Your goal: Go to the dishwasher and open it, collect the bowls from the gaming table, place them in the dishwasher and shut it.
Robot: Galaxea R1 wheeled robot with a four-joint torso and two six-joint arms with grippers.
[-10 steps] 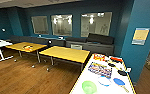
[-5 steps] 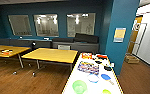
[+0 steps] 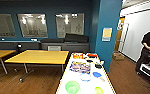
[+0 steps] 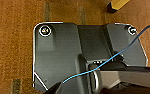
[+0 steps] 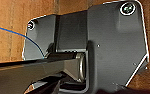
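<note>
White table (image 3: 66,79) at my 12 o'clock, green bowl (image 3: 72,86) nearest, blue bowl (image 3: 97,74) toward 1 o'clock, person (image 3: 149,47) at 2 o'clock, couldn't tell either tool's opening.

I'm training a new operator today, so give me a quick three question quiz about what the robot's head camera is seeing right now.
1. True or false: the green bowl lies on the white-topped table.
2. Multiple choice: where does the person stand? A) at the picture's right, by the white wall B) behind the yellow table C) beside the dark sofa
3. Fill in: the floor around the tables is brown ____.

Key: 1 true; 2 A; 3 wood.
</note>
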